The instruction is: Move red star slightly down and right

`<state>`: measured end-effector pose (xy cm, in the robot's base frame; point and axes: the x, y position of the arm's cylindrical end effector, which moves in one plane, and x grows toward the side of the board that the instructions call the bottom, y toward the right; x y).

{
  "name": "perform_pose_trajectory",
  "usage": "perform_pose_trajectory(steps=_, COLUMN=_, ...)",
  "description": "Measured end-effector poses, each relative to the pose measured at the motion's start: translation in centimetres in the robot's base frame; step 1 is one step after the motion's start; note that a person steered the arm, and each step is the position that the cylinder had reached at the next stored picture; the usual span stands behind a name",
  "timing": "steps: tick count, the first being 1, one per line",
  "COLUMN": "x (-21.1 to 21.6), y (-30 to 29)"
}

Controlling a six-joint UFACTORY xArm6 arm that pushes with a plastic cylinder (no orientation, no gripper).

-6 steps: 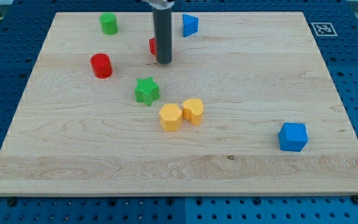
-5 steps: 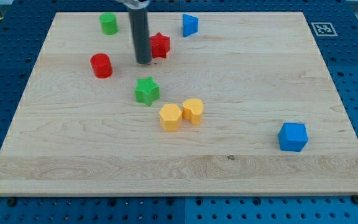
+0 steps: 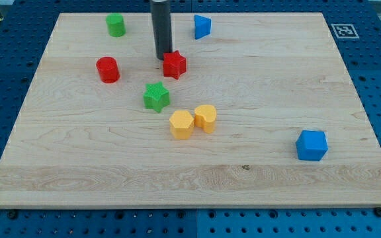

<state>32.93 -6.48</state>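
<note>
The red star [image 3: 174, 64] lies on the wooden board [image 3: 263, 99] at the upper middle. My tip [image 3: 162, 58] stands at the star's upper left edge, touching or nearly touching it. The dark rod rises from there out of the view's top. The green star [image 3: 156, 96] lies below and slightly left of the red star.
A red cylinder [image 3: 108, 69] sits left of my tip. A green cylinder [image 3: 116, 25] is at the top left, a blue block [image 3: 202, 26] at the top middle. Two yellow blocks [image 3: 182, 123] [image 3: 206, 117] lie side by side below the green star. A blue cube [image 3: 311, 145] is at the lower right.
My tip went from the star's front to its left, then up to its upper left. The red star has shifted down and slightly right.
</note>
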Motion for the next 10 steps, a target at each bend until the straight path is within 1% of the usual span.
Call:
perform_pose_trajectory(steps=1, x=0.3, y=-1.4)
perform_pose_trajectory(steps=2, x=2.4, y=2.7)
perform_pose_trajectory(steps=4, x=2.8, y=4.1)
perform_pose_trajectory(steps=5, x=5.3, y=1.9)
perform_pose_trajectory(steps=6, x=8.5, y=7.2)
perform_pose_trajectory(steps=7, x=6.5, y=11.7)
perform_pose_trajectory(steps=8, x=5.3, y=12.3)
perform_pose_trajectory(steps=9, x=5.3, y=9.5)
perform_pose_trajectory(steps=10, x=4.6, y=8.2)
